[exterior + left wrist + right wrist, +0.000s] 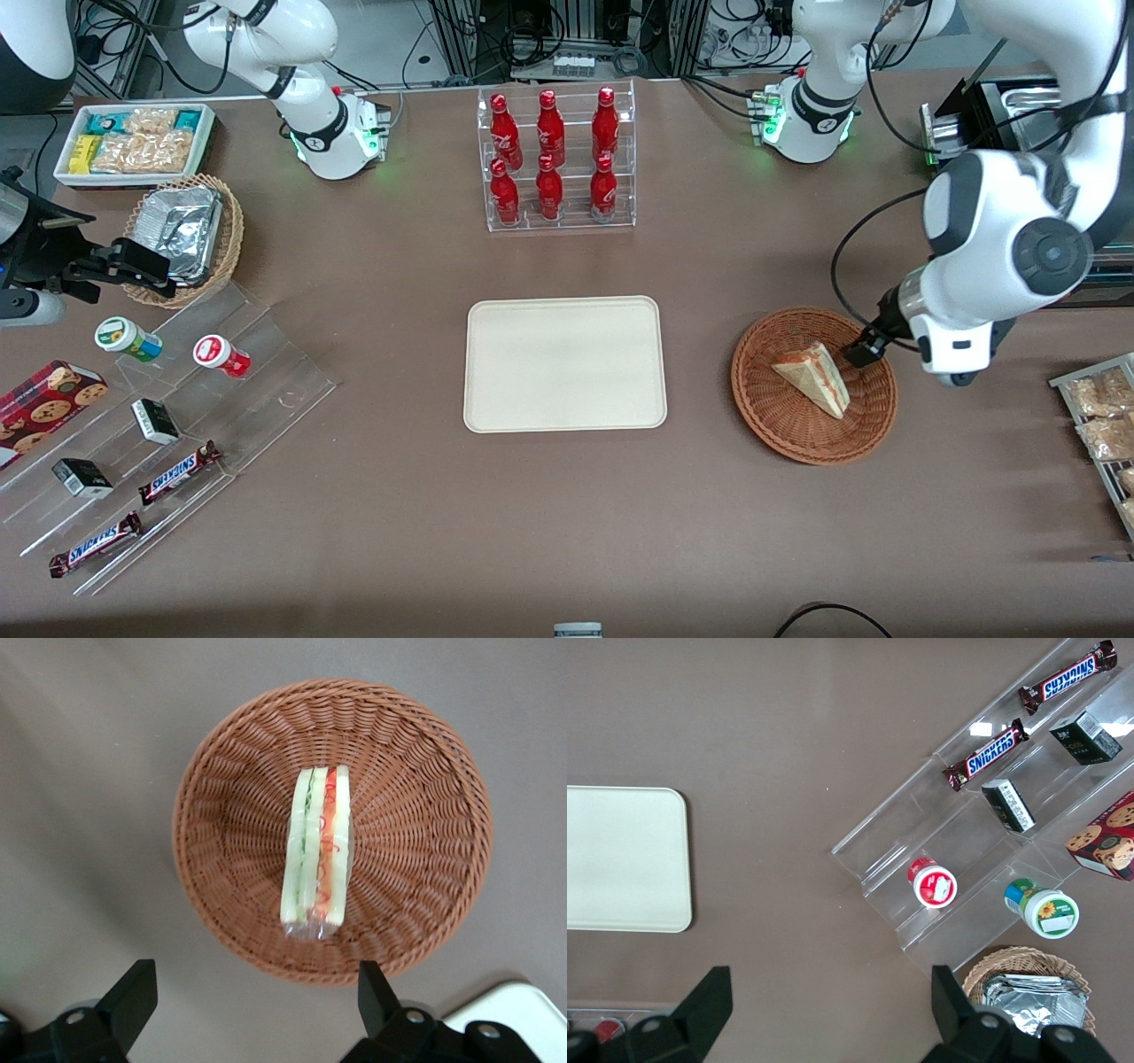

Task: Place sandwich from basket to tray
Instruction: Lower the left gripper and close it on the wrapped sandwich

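Note:
The sandwich (813, 377) is a wrapped triangular wedge lying in the round reddish-brown basket (762, 416). In the left wrist view the sandwich (317, 850) shows its green, red and orange filling edge in the middle of the basket (221, 815). My left gripper (864, 352) hovers above the basket's rim on the working arm's side, well above the sandwich and not touching it. It is open and empty (255, 992), with the fingers wide apart. The cream tray (564, 363) lies flat beside the basket toward the table's middle, with nothing on it; a corner of it shows in the left wrist view (518, 1010).
A clear rack of red bottles (554, 159) stands farther from the camera than the tray. Toward the parked arm's end are a stepped acrylic shelf (159, 416) with snacks, a tan basket of foil containers (186, 235) and a white snack bin (133, 142). A snack rack (1103, 416) sits at the working arm's end.

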Robot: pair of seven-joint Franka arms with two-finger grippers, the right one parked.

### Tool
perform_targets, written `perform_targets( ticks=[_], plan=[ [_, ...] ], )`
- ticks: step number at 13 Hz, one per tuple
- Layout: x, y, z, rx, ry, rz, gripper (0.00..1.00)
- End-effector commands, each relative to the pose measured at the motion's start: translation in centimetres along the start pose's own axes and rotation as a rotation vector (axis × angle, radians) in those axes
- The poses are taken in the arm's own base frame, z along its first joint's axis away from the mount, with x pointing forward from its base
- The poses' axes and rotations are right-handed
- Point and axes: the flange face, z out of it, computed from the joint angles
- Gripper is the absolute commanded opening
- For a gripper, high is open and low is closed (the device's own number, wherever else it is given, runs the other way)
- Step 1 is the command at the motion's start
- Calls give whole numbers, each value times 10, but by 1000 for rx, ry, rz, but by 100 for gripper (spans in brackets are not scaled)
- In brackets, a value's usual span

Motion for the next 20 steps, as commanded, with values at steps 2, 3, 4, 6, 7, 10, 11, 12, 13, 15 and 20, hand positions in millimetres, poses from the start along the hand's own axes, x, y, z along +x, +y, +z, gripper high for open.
perform_targets(
  ticks=[2,3,4,6,7,10,11,12,13,15,20],
  plan=[
    [-12,-8,21,-32,33,-20,100],
    [-13,-8,27,-40,38,-22,100],
    [-13,-9,33,-50,45,-21,100],
    [-7,-2,47,-79,62,-20,100],
    [-6,1,54,-83,64,-19,100],
    [-1,5,64,-89,85,-10,100],
    [0,6,69,-87,83,-11,100],
    [-1,8,73,-89,86,-7,100],
    [-6,14,81,-91,88,7,100],
    [-10,19,94,-82,79,13,100],
    [-11,17,105,-64,67,-8,100]
  ],
)
